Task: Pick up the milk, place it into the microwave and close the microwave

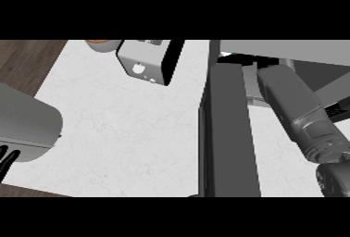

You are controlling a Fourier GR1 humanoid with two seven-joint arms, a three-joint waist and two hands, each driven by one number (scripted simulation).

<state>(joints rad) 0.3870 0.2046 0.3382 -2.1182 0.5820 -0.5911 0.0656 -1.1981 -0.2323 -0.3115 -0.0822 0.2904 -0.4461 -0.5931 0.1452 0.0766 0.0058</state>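
Right forearm (301, 115) is extended into microwave (287, 51) at surface's right edge; hand hidden, state can't be told. Milk not seen, presumably inside. Left hand (8, 157) partly visible, fingers relaxed. Placing step judged underway; next: withdrawal reqd, then door (229, 134) to be shut.

A white, faintly marbled desk (130, 129) meets dark brown wood-grain flooring (24, 62), with a dark grey microwave door (229, 134), a grey forearm (301, 115), and black fingers of the left hand (7, 157)

Grey cylindrical forearms (301, 111); black-fingered left robot hand (7, 157).
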